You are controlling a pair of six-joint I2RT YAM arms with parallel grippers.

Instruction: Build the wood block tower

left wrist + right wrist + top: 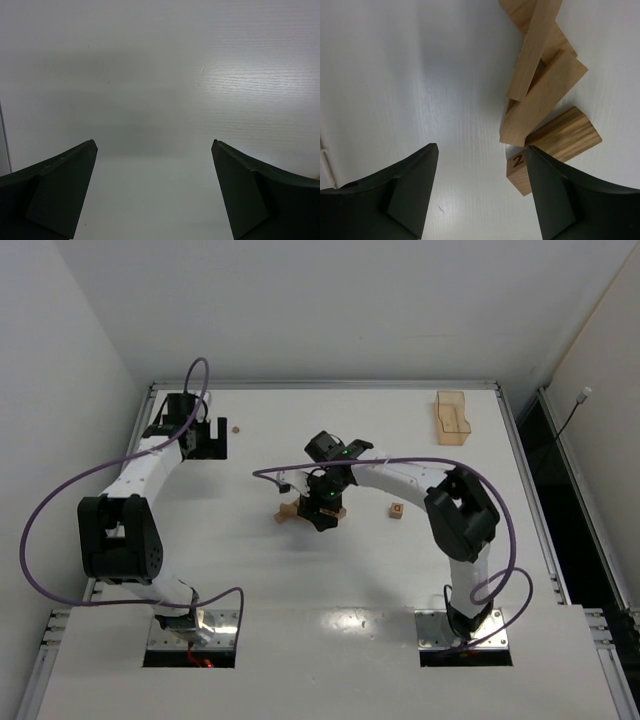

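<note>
The blocks of the wood block tower (291, 512) lie as a loose heap at the table's middle, not as a stack. In the right wrist view, light-tan bars (545, 97) lean across each other at the upper right. Below them lies a darker block (560, 137) with a "2" on its end. My right gripper (481, 146) hangs over the heap (322, 515), open, with the numbered block's end showing between its jaws. Its right fingertip (540, 165) hides part of the numbered block. A small cube (397, 510) lies apart to the right. My left gripper (154, 141) is open and empty over bare table, far left at the back (208, 440).
A pale-wood tray (452, 418) stands at the back right. A tiny brown bead (236, 427) lies just right of the left gripper. The table's metal edge rail (140, 430) runs close to the left arm.
</note>
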